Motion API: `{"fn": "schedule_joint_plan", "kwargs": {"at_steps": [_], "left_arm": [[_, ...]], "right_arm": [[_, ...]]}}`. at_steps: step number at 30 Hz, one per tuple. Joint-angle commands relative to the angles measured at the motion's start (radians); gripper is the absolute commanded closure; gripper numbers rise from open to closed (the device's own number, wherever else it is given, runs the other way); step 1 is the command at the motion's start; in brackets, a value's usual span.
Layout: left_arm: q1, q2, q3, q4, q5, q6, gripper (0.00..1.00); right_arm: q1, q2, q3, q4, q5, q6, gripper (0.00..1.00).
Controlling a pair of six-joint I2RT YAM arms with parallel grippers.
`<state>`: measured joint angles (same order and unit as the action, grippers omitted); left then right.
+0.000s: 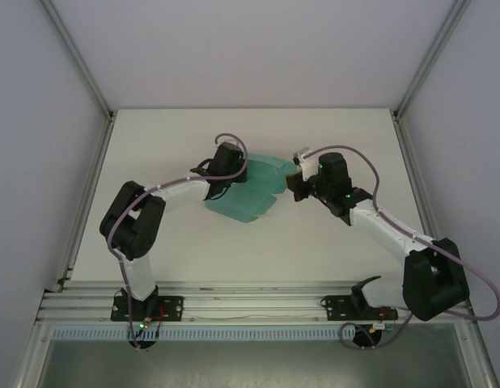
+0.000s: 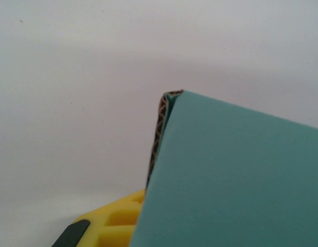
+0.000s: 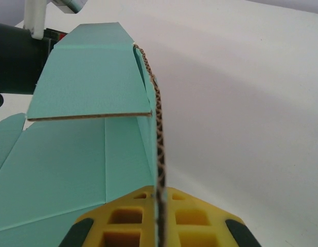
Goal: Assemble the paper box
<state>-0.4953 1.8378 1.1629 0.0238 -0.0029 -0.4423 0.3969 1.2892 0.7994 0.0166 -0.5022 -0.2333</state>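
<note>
Folding the paper box [image 1: 252,194], lying at the middle of the counter [image 1: 339,145].
Right jaws are pinching an upright wall's raw edge and left jaws are clamping another panel; I'm aiming to swing slowly so the card creases along its score line.

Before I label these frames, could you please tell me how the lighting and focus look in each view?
Top external: even diffuse light, no glare or hard shadows around the paper box. Left wrist: the box's corrugated edge looks slightly soft, with grey shading bands behind it. Right wrist: the corrugated edge reads clearly, and the table is shaded unevenly.
</note>
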Motion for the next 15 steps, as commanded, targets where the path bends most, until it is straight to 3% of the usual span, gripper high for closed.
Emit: {"fn": "schedule_joint_plan", "kwargs": {"at_steps": [1, 3, 4, 7, 10, 11, 15], "left_arm": [[0.05, -0.047, -0.082, -0.013, -0.244, 0.073, 1.0], [0.036, -0.09, -0.137, 0.069, -0.142, 0.111, 1.0], [0.032, -0.103, -0.156, 0.097, -0.092, 0.127, 1.0], [0.017, -0.13, -0.2, 0.145, -0.065, 0.122, 1.0], [0.015, -0.125, -0.201, 0.12, -0.076, 0.101, 1.0], [0.013, -0.121, -0.198, 0.112, -0.082, 0.101, 1.0], [0.003, -0.125, -0.217, 0.136, -0.075, 0.11, 1.0]], "right_arm": [[-0.012, -0.045, 0.019, 0.008, 0.082, 0.054, 0.91], [-0.015, -0.04, 0.028, 0.026, 0.137, 0.094, 0.84], [-0.016, -0.042, 0.035, 0.02, 0.134, 0.094, 0.74], [-0.018, -0.069, 0.025, 0.039, 0.145, 0.111, 0.53], [-0.019, -0.12, -0.001, 0.061, 0.15, 0.126, 0.1], [-0.017, -0.132, -0.011, 0.069, 0.133, 0.118, 0.0], [-0.018, -0.164, 0.0, 0.098, 0.17, 0.17, 0.0]]}}
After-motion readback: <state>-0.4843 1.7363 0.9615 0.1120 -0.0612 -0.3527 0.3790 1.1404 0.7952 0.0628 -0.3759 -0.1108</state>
